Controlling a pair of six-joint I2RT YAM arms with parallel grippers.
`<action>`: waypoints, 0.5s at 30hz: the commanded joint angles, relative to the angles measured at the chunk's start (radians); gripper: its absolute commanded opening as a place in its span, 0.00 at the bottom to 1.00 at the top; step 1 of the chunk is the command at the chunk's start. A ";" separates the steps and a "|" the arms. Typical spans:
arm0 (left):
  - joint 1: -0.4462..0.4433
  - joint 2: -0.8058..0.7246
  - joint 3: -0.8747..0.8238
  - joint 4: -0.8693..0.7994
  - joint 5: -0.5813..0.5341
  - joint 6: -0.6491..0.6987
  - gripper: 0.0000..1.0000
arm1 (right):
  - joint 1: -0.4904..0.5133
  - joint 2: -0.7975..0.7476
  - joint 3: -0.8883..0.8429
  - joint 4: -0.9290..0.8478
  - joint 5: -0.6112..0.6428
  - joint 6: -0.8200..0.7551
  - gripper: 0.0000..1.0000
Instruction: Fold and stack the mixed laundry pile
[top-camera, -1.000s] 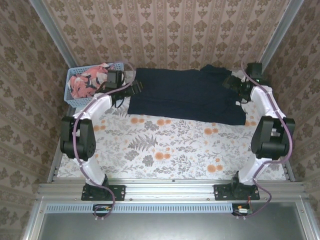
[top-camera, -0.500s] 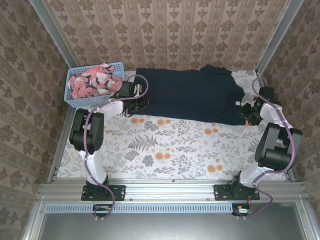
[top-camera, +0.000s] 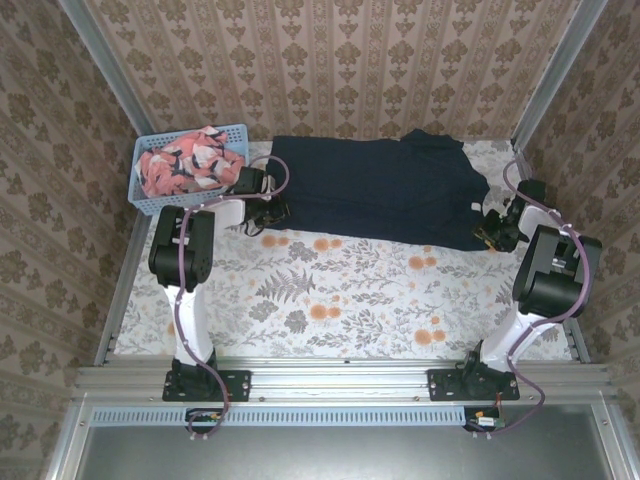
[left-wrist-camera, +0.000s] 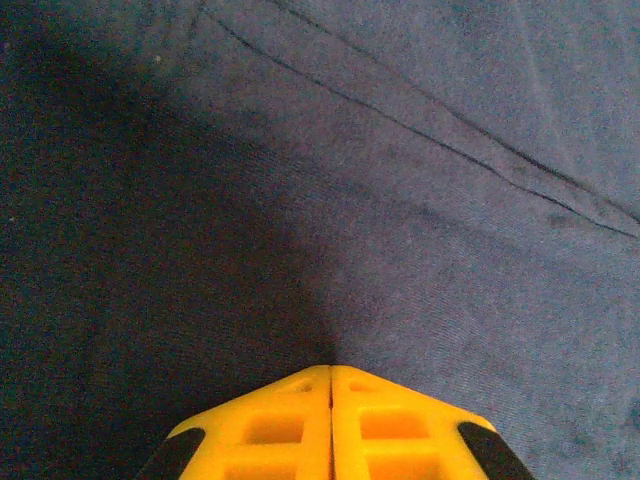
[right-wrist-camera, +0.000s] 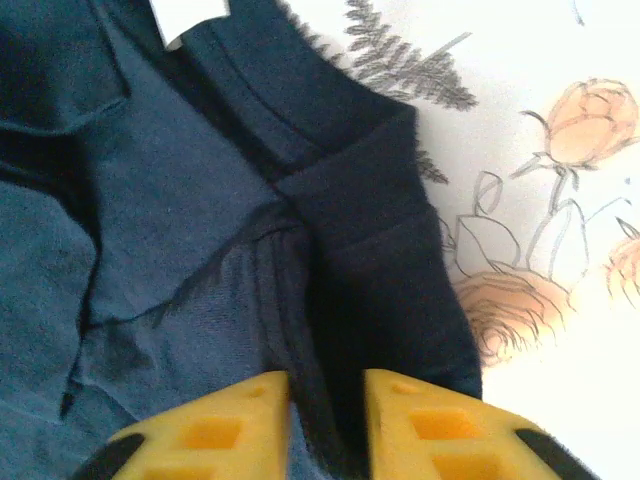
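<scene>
Left gripper (left-wrist-camera: 331, 372) fully closed, tips on navy garment (top-camera: 380, 190), left end. Right gripper (right-wrist-camera: 326, 385) clamped on its right corner fold.

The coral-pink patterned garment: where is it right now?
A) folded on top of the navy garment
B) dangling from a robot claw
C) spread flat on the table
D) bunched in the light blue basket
D: the coral-pink garment sits crumpled inside the light blue basket at the far left corner, while the navy garment lies spread on the table.
</scene>
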 joint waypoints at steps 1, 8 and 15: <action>0.018 0.047 0.008 -0.015 -0.011 0.004 0.06 | -0.004 0.020 0.020 0.011 -0.020 -0.007 0.08; 0.035 0.056 0.020 -0.069 -0.031 0.033 0.06 | -0.021 0.012 0.121 -0.087 0.165 -0.028 0.00; 0.037 0.038 0.044 -0.108 -0.029 0.046 0.08 | -0.013 0.107 0.205 -0.165 0.210 -0.044 0.20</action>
